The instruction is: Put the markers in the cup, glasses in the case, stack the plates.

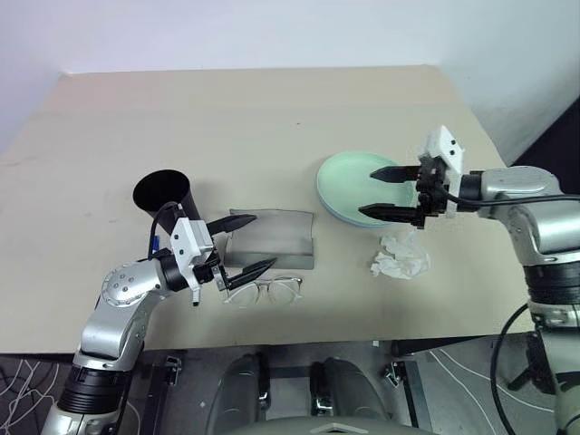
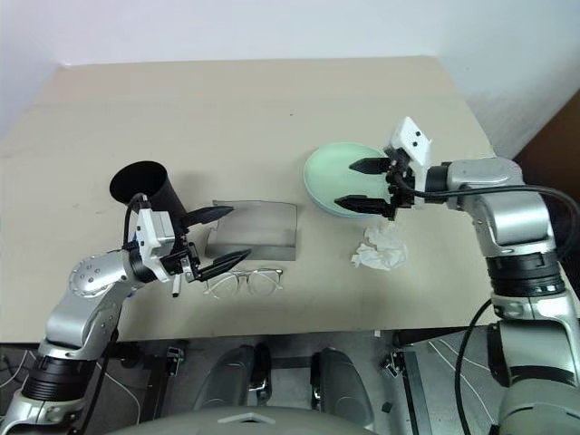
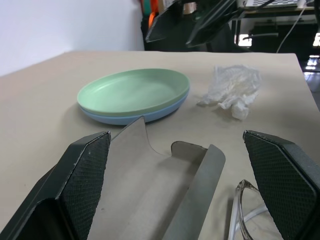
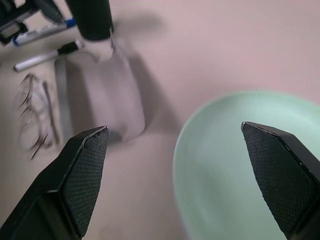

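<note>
I see the 2 plates [image 3: 132, 97] stacked, mint on blue. The glasses [image 1: 265, 291] lie beside the open case [image 1: 272, 237], and the markers [image 4: 42, 45] lie by the cup [image 1: 163, 192]. My left gripper [image 1: 243, 245] and right gripper [image 1: 388, 192] are both spread apart, holding nothing.

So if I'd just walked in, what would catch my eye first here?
Probably the round pale mint green plastic plate stacked on a light blue one, with the right gripper open just above it. Next, the open flat grey case mid-table, thin clear-framed glasses lying before it, beside the open left gripper.
</note>
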Controlling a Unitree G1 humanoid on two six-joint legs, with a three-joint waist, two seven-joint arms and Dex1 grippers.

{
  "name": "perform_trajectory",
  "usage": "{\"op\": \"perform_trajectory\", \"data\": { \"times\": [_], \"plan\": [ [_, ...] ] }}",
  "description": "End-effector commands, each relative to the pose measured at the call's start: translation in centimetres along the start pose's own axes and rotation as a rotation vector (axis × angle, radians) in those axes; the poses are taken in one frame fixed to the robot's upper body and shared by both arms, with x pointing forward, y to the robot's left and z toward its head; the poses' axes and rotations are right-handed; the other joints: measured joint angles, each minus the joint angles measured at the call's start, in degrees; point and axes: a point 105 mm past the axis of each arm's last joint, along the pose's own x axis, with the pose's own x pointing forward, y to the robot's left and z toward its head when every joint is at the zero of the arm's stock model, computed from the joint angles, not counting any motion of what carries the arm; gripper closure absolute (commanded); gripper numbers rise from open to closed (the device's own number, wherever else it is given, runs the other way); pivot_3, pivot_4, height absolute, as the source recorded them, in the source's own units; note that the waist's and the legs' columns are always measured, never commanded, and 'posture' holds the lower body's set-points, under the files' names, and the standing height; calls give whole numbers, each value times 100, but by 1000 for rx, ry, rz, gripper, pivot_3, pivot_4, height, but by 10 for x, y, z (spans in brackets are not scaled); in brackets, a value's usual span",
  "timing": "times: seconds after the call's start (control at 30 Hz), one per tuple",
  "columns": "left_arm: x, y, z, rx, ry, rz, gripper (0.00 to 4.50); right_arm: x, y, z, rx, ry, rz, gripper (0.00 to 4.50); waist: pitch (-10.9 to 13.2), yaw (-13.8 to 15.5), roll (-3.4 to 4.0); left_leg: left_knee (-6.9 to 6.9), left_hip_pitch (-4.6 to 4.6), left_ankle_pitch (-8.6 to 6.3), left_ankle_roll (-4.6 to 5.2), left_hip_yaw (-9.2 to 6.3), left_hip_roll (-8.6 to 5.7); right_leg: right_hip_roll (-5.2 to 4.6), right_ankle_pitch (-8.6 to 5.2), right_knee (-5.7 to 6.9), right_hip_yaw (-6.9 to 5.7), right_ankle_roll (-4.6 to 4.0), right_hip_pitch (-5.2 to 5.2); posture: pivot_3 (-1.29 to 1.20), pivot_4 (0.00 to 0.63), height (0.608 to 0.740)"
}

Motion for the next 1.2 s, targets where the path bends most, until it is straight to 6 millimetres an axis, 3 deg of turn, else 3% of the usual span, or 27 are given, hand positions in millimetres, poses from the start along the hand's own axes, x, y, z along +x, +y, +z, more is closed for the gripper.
{"op": "perform_trajectory", "data": {
  "times": [0.03,0.13,0.27,0.83,1.13,1.2],
  "plan": [
    [0,-2,9,43,-20,-4,40,-18,6,5,2,-9,-12,46,0,-4,0,0,0,0,0,0,0,0,0,0,0,0,-1,0,150,715],
    [-2,-3,8,39,-17,1,40,-27,9,-13,-2,64,-39,46,0,-8,1,0,1,0,0,0,0,0,0,1,0,0,-1,0,150,715],
    [-3,-3,5,35,-7,0,40,-32,19,-23,71,71,-15,46,0,-24,2,0,1,0,0,0,0,0,0,1,1,0,-1,0,150,715],
    [0,-6,2,28,-6,0,40,-25,43,-86,159,250,36,46,-1,0,0,1,6,0,0,0,2,4,0,2,1,1,4,0,150,715],
    [0,-5,2,30,-8,4,40,-20,24,-106,105,321,-57,46,-1,-3,0,3,7,0,-1,0,2,6,-1,2,1,2,6,0,150,715],
    [1,-5,2,30,-10,4,40,-19,24,-103,107,306,-51,621,-1,-4,0,4,13,0,-1,0,2,6,0,2,1,2,11,0,150,715]
  ]
}}
